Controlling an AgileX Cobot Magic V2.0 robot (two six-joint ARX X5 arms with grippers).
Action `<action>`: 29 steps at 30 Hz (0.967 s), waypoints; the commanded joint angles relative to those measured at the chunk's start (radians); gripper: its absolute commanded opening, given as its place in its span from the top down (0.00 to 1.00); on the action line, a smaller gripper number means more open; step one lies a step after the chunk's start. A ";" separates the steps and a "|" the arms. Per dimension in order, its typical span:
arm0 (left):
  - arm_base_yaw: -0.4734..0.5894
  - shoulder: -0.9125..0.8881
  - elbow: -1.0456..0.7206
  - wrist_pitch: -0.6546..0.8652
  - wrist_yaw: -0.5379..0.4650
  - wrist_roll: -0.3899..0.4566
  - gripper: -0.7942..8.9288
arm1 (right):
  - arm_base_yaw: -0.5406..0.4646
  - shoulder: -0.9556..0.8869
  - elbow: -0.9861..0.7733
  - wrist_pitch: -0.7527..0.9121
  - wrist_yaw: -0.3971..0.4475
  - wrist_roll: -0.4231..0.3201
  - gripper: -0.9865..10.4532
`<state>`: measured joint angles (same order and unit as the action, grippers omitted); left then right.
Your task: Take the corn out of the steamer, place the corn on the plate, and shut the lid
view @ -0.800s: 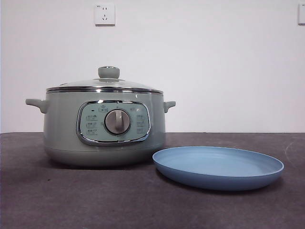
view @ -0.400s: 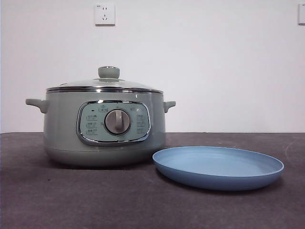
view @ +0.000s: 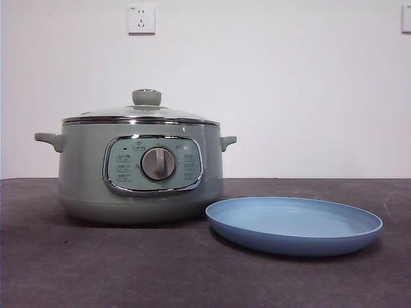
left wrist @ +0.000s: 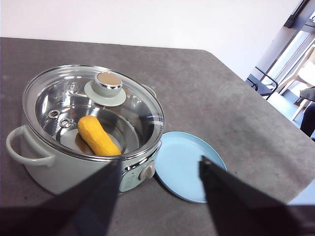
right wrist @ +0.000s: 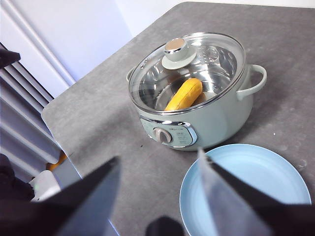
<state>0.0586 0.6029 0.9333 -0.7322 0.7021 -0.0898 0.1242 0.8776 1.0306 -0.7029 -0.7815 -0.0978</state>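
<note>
The pale green steamer (view: 140, 173) stands on the dark table with its glass lid (view: 141, 113) on. Through the glass, both wrist views show the yellow corn (left wrist: 98, 135) (right wrist: 183, 94) lying inside the steamer (left wrist: 74, 162) (right wrist: 216, 118). The empty light-blue plate (view: 294, 224) (left wrist: 184, 164) (right wrist: 246, 191) lies right beside the pot. My left gripper (left wrist: 158, 169) hangs open well above and in front of the pot. My right gripper (right wrist: 160, 169) is open too, high over the plate's near side. Neither arm shows in the front view.
The dark grey table (view: 96, 269) has its edges near in both wrist views. A white wall with a socket (view: 141, 19) stands behind the pot. Chairs (left wrist: 280, 83) and floor lie past the table's far corner.
</note>
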 commanded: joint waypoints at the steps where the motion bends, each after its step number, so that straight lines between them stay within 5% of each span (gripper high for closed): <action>1: 0.000 -0.001 0.003 0.005 0.008 0.016 0.36 | 0.002 0.000 0.004 0.005 0.002 -0.007 0.44; 16: -0.002 0.046 0.004 0.113 0.008 0.012 0.37 | 0.002 0.000 0.004 -0.009 0.002 -0.003 0.44; 25: -0.099 0.251 0.013 0.340 -0.004 0.012 0.37 | 0.002 0.000 0.004 -0.009 0.002 -0.005 0.44; 29: -0.164 0.394 0.087 0.386 -0.103 0.027 0.37 | 0.002 0.008 0.004 -0.008 0.002 -0.005 0.44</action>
<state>-0.0933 0.9737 1.0031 -0.3653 0.6136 -0.0799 0.1242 0.8806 1.0306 -0.7132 -0.7788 -0.0982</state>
